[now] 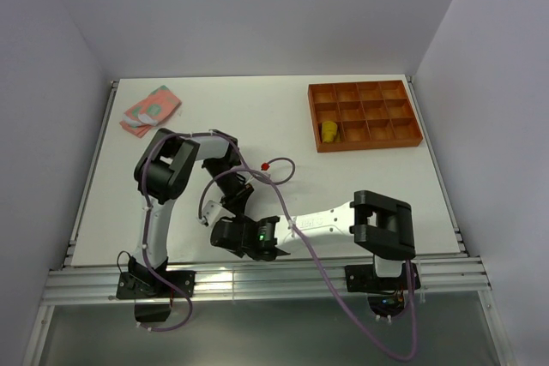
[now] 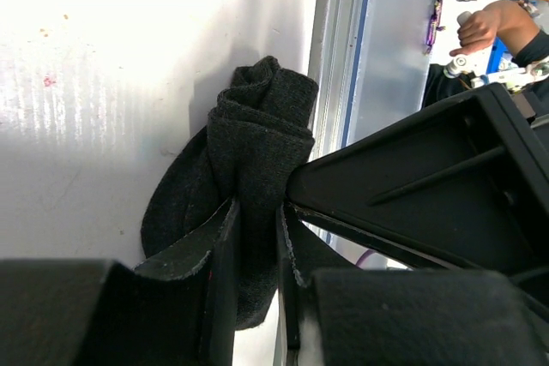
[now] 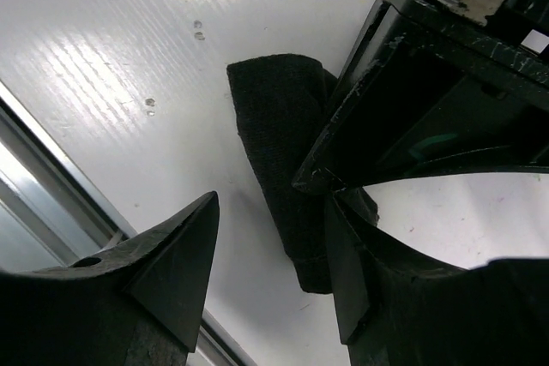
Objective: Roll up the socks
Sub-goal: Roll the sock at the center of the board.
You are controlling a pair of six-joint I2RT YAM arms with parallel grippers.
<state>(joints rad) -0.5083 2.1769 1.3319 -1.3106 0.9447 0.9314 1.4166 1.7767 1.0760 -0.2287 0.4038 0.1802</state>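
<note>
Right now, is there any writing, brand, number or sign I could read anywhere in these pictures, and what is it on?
No text can be read anywhere.
The black sock, pink sock and orange tray show no lettering.
The yellow sock is too small to tell.

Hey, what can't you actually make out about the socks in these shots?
Black sock: top view, hidden beneath the left claw and right claw.
Its lower end: left wrist view, covered by the left claw.
Yellow sock in the orange tray: top view, too small to judge its roll.
</note>
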